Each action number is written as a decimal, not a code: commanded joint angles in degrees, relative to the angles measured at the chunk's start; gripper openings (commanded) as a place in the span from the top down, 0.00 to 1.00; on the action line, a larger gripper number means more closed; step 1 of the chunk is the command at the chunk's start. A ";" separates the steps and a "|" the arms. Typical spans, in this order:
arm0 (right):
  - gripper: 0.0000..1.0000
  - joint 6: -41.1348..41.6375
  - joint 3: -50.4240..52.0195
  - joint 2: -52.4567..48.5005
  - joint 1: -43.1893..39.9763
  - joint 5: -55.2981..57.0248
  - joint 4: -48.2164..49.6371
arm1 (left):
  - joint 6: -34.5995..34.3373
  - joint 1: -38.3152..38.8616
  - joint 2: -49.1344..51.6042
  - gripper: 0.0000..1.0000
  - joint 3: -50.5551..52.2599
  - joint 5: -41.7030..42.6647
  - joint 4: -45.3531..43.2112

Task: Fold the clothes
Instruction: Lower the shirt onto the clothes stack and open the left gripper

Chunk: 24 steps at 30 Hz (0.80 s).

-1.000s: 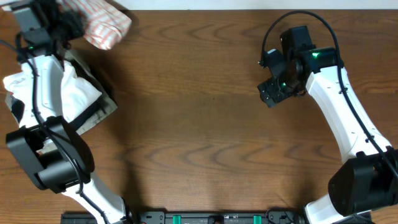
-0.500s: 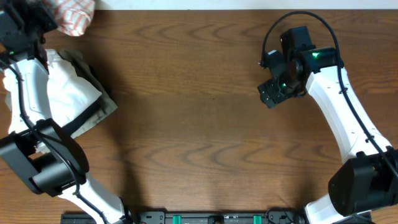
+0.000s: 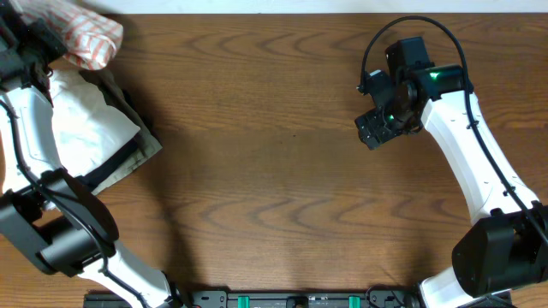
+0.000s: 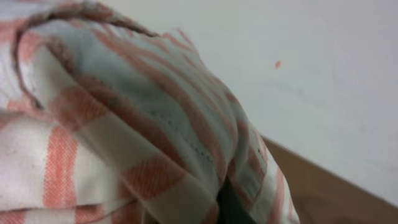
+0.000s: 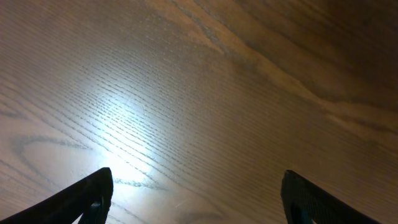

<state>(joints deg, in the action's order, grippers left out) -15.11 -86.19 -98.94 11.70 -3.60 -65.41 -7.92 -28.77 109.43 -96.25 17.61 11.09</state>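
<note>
The clothes, a white shirt with orange-red stripes (image 3: 84, 36), hang bunched at the far left corner of the table, over the back of a garment pile. My left gripper (image 3: 36, 41) is shut on the shirt, its fingers buried in the cloth. In the left wrist view the striped cloth (image 4: 124, 124) fills most of the frame, and only a dark sliver of a finger (image 4: 229, 205) shows. My right gripper (image 3: 371, 131) hovers open over bare wood at the right, far from the shirt, with nothing between its fingertips (image 5: 87, 199).
A pile of folded garments lies at the left edge: a plain white one (image 3: 81, 128) on top of khaki and black ones (image 3: 137, 147). A white wall (image 4: 323, 74) stands right behind the table's far edge. Brown wooden table (image 3: 274, 171) stretches between the arms.
My left gripper has carried the striped shirt leftward along the far edge, toward the corner above the pile. The right arm has not moved.
</note>
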 commanded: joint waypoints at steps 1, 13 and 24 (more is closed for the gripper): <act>0.15 0.94 -0.81 1.03 0.26 -0.02 -0.24 | -0.55 -0.63 -8.26 0.94 -1.88 -0.13 2.58; 0.15 0.74 -0.81 1.03 0.26 0.44 -1.22 | -0.48 -3.10 -17.62 0.94 -1.88 -0.13 21.94; 0.15 0.04 -0.81 1.03 0.26 0.42 -3.41 | -0.96 -6.19 -16.94 0.94 -0.50 -0.33 39.52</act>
<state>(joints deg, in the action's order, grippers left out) -14.98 -86.19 -98.94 11.70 -3.53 -68.49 -8.16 -33.65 92.68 -96.42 17.56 48.86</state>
